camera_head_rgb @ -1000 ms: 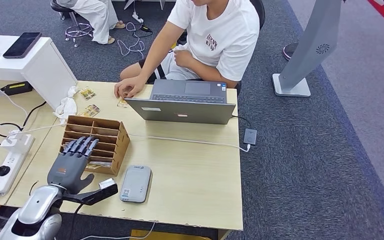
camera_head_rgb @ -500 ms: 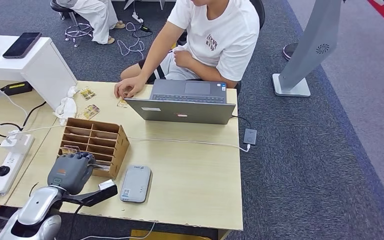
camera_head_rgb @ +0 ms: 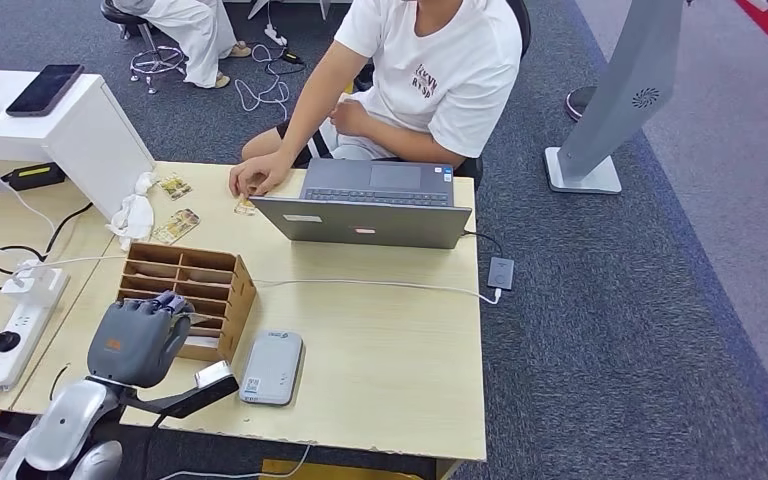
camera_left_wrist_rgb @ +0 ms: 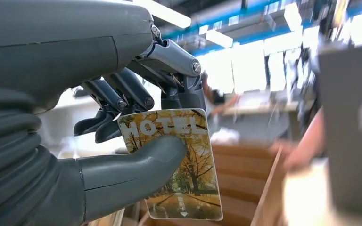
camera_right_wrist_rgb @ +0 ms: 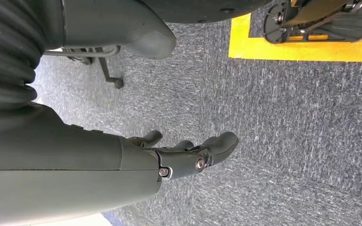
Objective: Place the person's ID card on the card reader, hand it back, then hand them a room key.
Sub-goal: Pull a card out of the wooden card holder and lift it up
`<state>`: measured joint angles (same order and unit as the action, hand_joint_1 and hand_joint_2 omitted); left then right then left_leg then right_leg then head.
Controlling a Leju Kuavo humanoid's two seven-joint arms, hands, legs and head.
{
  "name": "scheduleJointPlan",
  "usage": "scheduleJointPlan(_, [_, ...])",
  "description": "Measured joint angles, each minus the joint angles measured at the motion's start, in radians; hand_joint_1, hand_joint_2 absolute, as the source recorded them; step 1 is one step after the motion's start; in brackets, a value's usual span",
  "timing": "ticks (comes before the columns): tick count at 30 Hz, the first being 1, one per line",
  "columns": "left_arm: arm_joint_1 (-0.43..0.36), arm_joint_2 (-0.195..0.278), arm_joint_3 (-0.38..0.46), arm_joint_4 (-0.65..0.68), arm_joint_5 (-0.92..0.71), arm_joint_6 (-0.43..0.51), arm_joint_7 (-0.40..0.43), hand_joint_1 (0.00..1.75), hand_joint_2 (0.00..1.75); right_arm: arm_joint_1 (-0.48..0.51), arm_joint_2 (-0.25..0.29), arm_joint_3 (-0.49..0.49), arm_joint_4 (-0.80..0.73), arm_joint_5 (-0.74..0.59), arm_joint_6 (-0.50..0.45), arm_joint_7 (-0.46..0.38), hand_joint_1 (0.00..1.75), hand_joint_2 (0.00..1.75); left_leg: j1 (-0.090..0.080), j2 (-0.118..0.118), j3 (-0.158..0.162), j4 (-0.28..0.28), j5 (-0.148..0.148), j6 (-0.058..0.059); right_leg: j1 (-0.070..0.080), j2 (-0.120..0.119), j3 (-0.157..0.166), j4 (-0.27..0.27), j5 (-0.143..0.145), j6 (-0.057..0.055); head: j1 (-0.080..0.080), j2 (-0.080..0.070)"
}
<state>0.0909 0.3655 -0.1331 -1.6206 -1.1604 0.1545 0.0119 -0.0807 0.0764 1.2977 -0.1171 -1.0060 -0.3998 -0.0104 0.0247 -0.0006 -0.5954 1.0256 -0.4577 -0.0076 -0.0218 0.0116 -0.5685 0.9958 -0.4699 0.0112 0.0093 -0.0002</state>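
My left hand (camera_head_rgb: 138, 340) hovers just in front of the wooden card rack (camera_head_rgb: 205, 280) at the table's near left. In the left wrist view that hand (camera_left_wrist_rgb: 75, 70) pinches a room key card (camera_left_wrist_rgb: 181, 169), printed with autumn trees and the word HOTEL, between thumb and fingers. The grey card reader (camera_head_rgb: 271, 367) lies flat just right of the hand. Across the table a seated person rests a hand (camera_head_rgb: 257, 175) beside a small card (camera_head_rgb: 246, 207). My right hand (camera_right_wrist_rgb: 174, 157) hangs over blue carpet, fingers loosely apart, holding nothing.
An open grey laptop (camera_head_rgb: 365, 210) stands in front of the person, a white cable running across the table (camera_head_rgb: 390, 340) behind the reader. Two loose cards (camera_head_rgb: 176, 205) lie at the far left. A power strip (camera_head_rgb: 15, 330) sits on the left edge.
My left hand's fingers reached into the card rack, then curled shut, and the hand has now drawn back and up out of the rack with a card.
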Motion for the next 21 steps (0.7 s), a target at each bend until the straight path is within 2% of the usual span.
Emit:
scheduleJointPlan(3, [0.034,-0.001,-0.003,-0.152,-0.008,0.072,-0.018,1.75,1.75,0.001,0.000,0.000,0.000,-0.019,0.000,-0.009,0.00,1.75,0.000,0.000,0.000,0.000,0.000,0.000,0.000,0.000,0.000,0.000,0.000,0.000,0.000,0.000])
scheduleJointPlan(7, [0.057,0.003,-0.005,-0.237,-0.007,0.115,-0.037,1.75,1.75,0.001,0.000,-0.001,0.000,-0.023,-0.001,-0.015,0.00,1.75,0.000,0.000,0.000,0.000,0.000,0.000,0.000,0.000,0.000,0.000,0.000,0.000,0.000,0.000])
scheduleJointPlan(14, [0.083,0.027,-0.009,-0.397,0.027,0.302,-0.093,1.75,1.75,0.003,0.000,-0.002,0.001,-0.029,-0.002,-0.024,0.00,1.75,0.001,0.000,0.000,0.000,0.000,0.000,0.000,0.000,-0.001,0.000,0.000,0.000,0.000,0.000])
scheduleJointPlan(17, [0.004,0.027,-0.009,-0.413,0.029,0.337,-0.078,1.75,1.75,0.000,0.000,0.005,0.001,0.004,0.001,-0.015,0.00,1.75,0.001,-0.003,0.000,0.000,0.001,0.001,0.000,-0.004,-0.001,0.000,0.000,0.000,0.000,0.000])
scheduleJointPlan(21, [-0.204,0.022,0.005,-0.296,-0.050,0.325,-0.039,1.75,1.75,-0.010,-0.002,0.038,0.001,0.056,0.013,-0.002,0.00,1.75,0.001,-0.008,-0.001,0.000,0.006,-0.001,0.001,-0.008,0.000,0.000,0.003,-0.002,0.000,0.000])
